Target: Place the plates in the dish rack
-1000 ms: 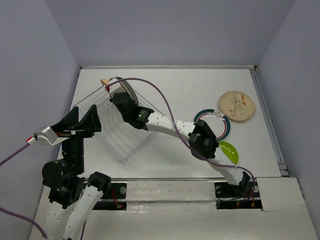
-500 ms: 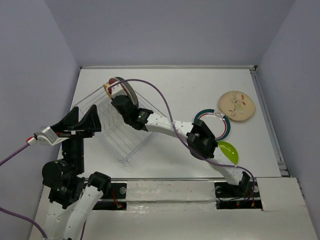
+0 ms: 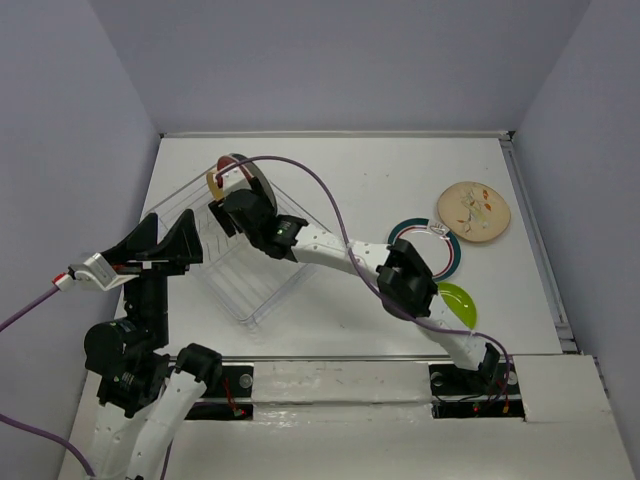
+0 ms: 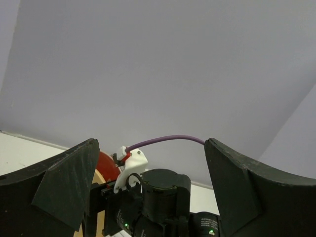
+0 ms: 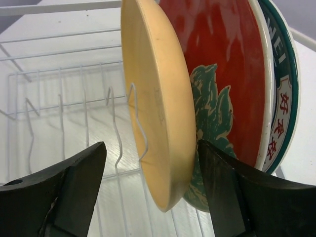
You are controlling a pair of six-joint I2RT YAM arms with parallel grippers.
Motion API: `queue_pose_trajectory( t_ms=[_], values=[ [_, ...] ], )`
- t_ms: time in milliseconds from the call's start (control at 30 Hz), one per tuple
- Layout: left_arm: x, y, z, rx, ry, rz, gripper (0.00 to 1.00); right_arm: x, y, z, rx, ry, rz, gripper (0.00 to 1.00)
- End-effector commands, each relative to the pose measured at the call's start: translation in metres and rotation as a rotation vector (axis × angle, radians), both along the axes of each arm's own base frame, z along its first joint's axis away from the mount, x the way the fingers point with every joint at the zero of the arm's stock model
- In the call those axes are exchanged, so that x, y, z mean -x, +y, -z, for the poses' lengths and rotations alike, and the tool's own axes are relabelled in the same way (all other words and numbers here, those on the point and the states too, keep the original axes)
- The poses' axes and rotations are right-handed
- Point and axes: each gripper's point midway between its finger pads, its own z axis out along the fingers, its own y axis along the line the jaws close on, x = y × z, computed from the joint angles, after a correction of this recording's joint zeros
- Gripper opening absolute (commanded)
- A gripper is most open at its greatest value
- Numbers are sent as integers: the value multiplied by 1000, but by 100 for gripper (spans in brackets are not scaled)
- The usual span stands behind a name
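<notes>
The dish rack [image 3: 245,285] sits left of centre. Three plates stand on edge at its far end: an orange-yellow plate [image 5: 158,113] in front, a red plate with a teal flower [image 5: 222,74] behind it, then a white plate with a dark teal rim [image 5: 282,89]. My right gripper [image 5: 150,177] is open and straddles the orange-yellow plate's lower edge, its right finger close to the rim and its left finger well apart. From above it shows at the rack's far end [image 3: 225,205]. My left gripper [image 3: 165,245] hangs open and empty beside the rack's left side.
On the table at the right lie a beige speckled plate [image 3: 473,211], a white plate with a teal rim [image 3: 430,245] and a lime green plate [image 3: 455,303], partly under the right arm. The left wrist view shows the right wrist [image 4: 160,197] and the red plate [image 4: 106,165].
My right gripper has opened and let go of the orange-yellow plate, which now stands in the rack against the red plate. The left arm has not moved.
</notes>
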Motion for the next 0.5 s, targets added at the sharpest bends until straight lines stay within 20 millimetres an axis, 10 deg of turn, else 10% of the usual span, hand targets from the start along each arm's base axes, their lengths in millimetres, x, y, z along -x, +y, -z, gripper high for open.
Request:
queue_pose_trajectory(
  t_ms=[0,167,200,300,333,367,467],
  values=[
    [1,0,-11,13,-45,3,99,11,-13,-105,-193,-13,-56,81],
    [4,-6,-14,13,-59,37,99,-8,-108,-162,-386,80,-7,78],
    [6,-8,-14,14,-64,50,99,-14,-136,-129,-355,138,48,72],
    [13,-15,-19,11,-87,105,99,-31,-230,-133,-514,208,229,57],
    [16,-20,-21,6,-97,135,99,-45,-290,-89,-551,295,376,45],
    [17,-21,-22,3,-99,145,99,-40,-328,-101,-621,277,440,37],
    [24,-22,-26,1,-111,163,99,-35,-455,-41,-722,321,757,25]
  ],
)
